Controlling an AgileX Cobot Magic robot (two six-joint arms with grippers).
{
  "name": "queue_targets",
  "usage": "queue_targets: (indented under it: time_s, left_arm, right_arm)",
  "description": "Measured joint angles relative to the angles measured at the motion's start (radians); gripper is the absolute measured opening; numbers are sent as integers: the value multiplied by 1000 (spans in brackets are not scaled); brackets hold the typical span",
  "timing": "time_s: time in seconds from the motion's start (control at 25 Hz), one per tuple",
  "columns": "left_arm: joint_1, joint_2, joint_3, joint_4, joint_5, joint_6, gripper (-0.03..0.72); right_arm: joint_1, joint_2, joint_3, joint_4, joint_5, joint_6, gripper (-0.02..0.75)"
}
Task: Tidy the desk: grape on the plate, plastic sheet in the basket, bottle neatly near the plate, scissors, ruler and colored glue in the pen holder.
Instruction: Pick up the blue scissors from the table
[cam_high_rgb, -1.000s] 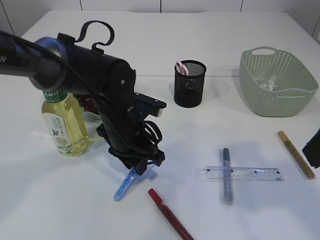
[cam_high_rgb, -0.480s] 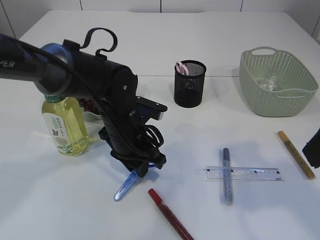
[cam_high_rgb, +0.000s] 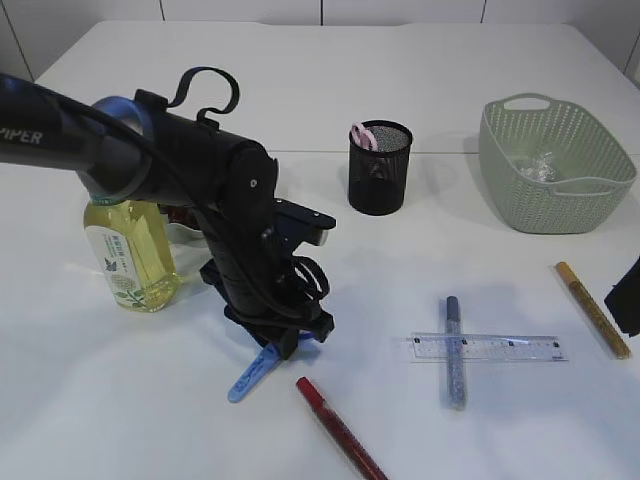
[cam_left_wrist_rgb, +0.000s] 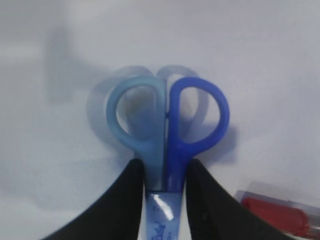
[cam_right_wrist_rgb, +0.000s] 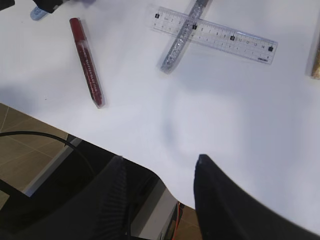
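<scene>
My left gripper (cam_high_rgb: 287, 341) is partly open around blue scissors (cam_high_rgb: 253, 371), low over the table's front middle. In the left wrist view both fingers stand open on either side of the scissors (cam_left_wrist_rgb: 167, 117) just below the two handle loops, around my left gripper (cam_left_wrist_rgb: 165, 172). A clear ruler (cam_high_rgb: 488, 347) lies at the right front with a blue glitter glue stick (cam_high_rgb: 455, 350) across it. Red glue (cam_high_rgb: 340, 430) and gold glue (cam_high_rgb: 593, 308) lie on the table. The black mesh pen holder (cam_high_rgb: 380, 167) has pink handles in it. Crumpled plastic sheet (cam_high_rgb: 540, 165) lies in the green basket (cam_high_rgb: 555, 190). The bottle (cam_high_rgb: 128, 250) stands at left; dark grape (cam_high_rgb: 178, 207) peeks out behind the arm. My right gripper (cam_right_wrist_rgb: 160, 165) is open over the table's front edge.
The left arm (cam_high_rgb: 180, 170) spans the left half of the table and hides most of the plate. In the right wrist view the ruler (cam_right_wrist_rgb: 215, 34), glitter glue (cam_right_wrist_rgb: 182, 37) and red glue (cam_right_wrist_rgb: 87, 62) lie ahead of the open fingers; floor shows below the table edge.
The left arm has shifted slightly down at the scissors. The scissors' tip stays near the same spot. The right gripper has not moved.
</scene>
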Motion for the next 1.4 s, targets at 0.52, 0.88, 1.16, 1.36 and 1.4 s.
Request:
queue_targets:
  time_s: [0.52,0.88,1.16,1.36,1.4]
  left_arm:
    - [0,0,0,0,-6,0,254]
    - [0,0,0,-13,14,0,258]
    - [0,3,0,-15,24,0,258]
    - [0,7,0,-15,26,0,258]
    - [0,7,0,-15,26,0,258]
  right_arm:
    - [0,0,0,0,0,0,364]
    - [0,0,0,0,0,0,364]
    - [0,0,0,0,0,0,364]
    - [0,0,0,0,0,0,364]
    - [0,0,0,0,0,0,364]
